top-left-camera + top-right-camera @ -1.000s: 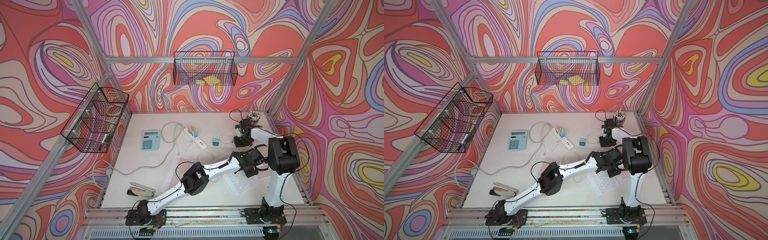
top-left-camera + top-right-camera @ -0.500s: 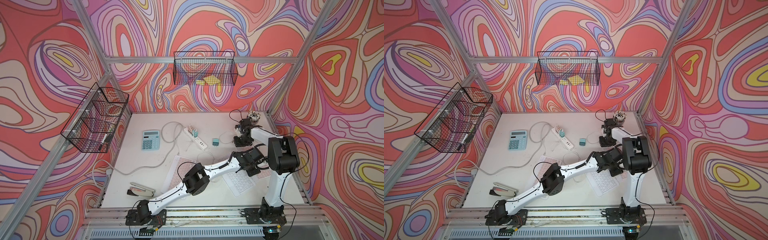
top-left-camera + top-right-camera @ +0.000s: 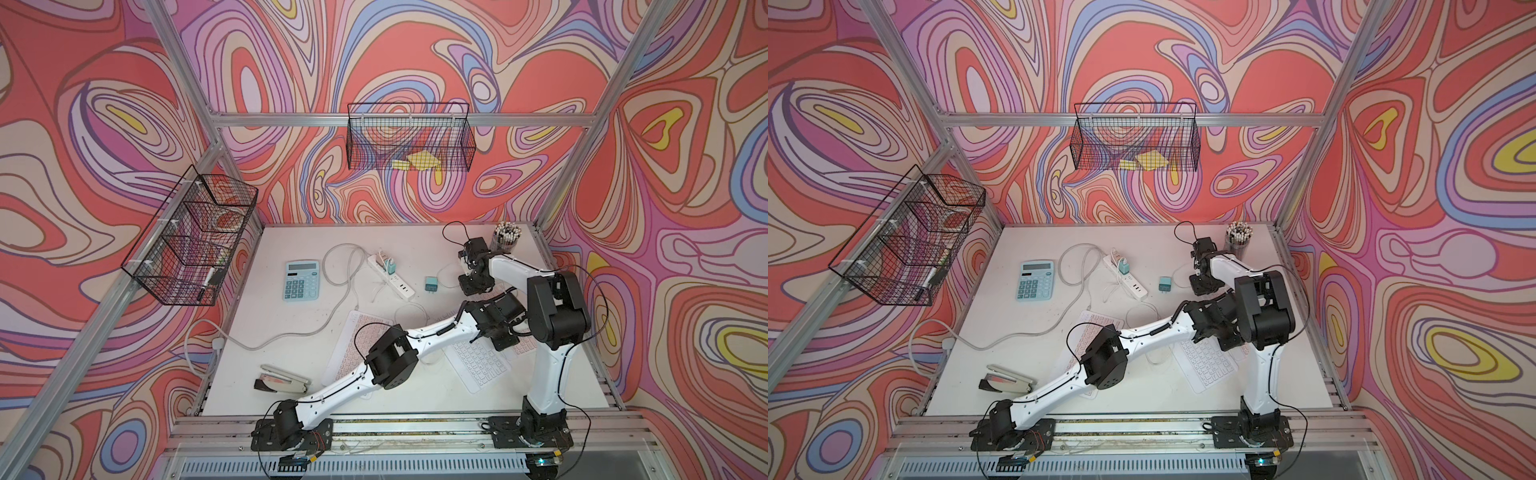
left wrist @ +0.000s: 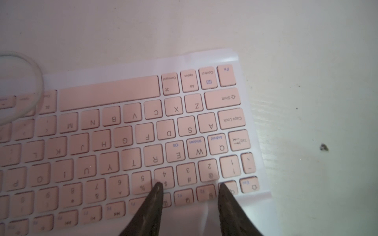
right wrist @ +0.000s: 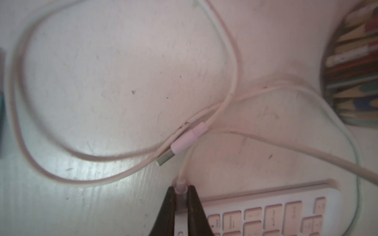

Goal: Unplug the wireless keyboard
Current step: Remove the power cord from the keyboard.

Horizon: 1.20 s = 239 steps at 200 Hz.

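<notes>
The slim wireless keyboard with pink keys and a white frame (image 4: 122, 130) lies flat on the white tabletop (image 3: 291, 328) at its right side, beneath both wrists. The right gripper (image 5: 181, 191) is clamped on the small pink cable plug (image 5: 180, 186) at the keyboard's edge; whether the plug sits in its socket cannot be told. The left gripper (image 4: 190, 187) stands released, its dark fingertips (image 4: 158, 189) apart over the function row, grasping nothing. A clear pencil cup (image 3: 505, 245) stands nearby.

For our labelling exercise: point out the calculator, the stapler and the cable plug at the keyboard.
calculator (image 3: 302, 284), a top view, on its keypad.
stapler (image 3: 285, 375), a top view, on its upper arm.
cable plug (image 5: 181, 187), right wrist view, on its pink collar.
</notes>
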### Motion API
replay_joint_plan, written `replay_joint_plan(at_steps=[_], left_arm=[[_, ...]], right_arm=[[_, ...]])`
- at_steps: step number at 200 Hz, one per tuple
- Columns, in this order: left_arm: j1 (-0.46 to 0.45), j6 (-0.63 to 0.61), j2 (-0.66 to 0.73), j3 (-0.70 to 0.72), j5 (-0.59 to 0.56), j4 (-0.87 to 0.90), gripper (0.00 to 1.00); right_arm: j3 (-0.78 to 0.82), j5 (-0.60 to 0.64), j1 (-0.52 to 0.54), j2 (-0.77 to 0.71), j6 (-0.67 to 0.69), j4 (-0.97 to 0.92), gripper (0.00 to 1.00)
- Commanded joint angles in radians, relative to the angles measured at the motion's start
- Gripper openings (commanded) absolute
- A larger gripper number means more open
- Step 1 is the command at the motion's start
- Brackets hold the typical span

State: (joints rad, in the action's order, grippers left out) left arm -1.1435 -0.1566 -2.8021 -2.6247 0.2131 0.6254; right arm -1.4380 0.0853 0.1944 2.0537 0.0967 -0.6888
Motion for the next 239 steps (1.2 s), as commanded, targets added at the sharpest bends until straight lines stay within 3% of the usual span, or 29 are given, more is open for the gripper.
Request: replay_joint_plan(at_steps=[1,42,121,137,171,239], left_arm=[[-0.005,0.003,-0.096,0.026,0.034,0.158,0.45],[-0.002,0.009,-0.097,0.025,0.038,0.158,0.45],[0.006,0.023,-0.084,0.035,0.033,0.145,0.44],[0.008,0.027,-0.064,0.067,0.029,0.118,0.44],[0.012,0.032,0.010,0.179,0.004,0.028,0.44],[0.028,0.081,0.147,0.275,0.003,-0.103,0.43]], right_arm=[[-0.020,-0.043,0.014,0.155,-0.072,-0.009,0.04],[-0.091,-0.064,-0.013,0.200,-0.141,-0.101,0.03],[-0.039,0.037,-0.013,0.165,0.006,-0.084,0.06],[-0.026,0.033,-0.013,0.153,0.008,-0.076,0.10],[-0.012,-0.037,-0.013,0.090,0.003,-0.036,0.29],[-0.044,-0.079,-0.018,0.004,-0.002,-0.086,0.32]])
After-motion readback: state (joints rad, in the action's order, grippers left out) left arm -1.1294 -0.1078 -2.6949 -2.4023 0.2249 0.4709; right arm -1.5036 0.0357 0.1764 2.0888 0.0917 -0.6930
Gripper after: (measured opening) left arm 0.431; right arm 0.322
